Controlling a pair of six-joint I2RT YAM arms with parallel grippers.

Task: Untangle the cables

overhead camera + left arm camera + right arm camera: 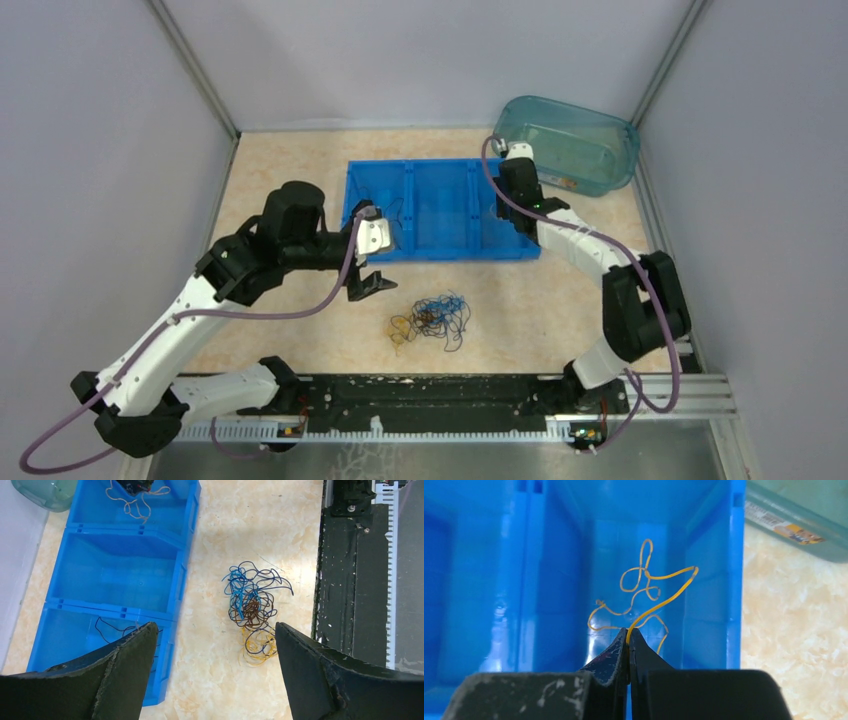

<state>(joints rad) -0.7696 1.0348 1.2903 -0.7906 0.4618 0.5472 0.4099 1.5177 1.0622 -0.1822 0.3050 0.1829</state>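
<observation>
Where the black mounting rail runs along the near edge of the beige marbled table, both arms rise from their bases. Just beyond the rail's middle, the cables, a loose tangle of thin blue, black, brown and yellow-orange wires, lie flat on the table with bare surface on every side and touch nothing else. A strip of tabletop separates them from the blue plastic three-compartment bin farther back.

The left arm bends out toward the left edge and then reaches inward. The left gripper hangs above the table at the bin's near left corner, apart from the tangle, its jaws spread wide and holding nothing. One thin black wire lies in the bin's left compartment.

The right arm folds at the elbow near the right edge and stretches over the bin's right compartment. There the right gripper has its jaws pressed together, pinching a curly yellow-orange wire that dangles into that compartment.

A translucent teal plastic tub sits in the far right corner, just beside the bin.
</observation>
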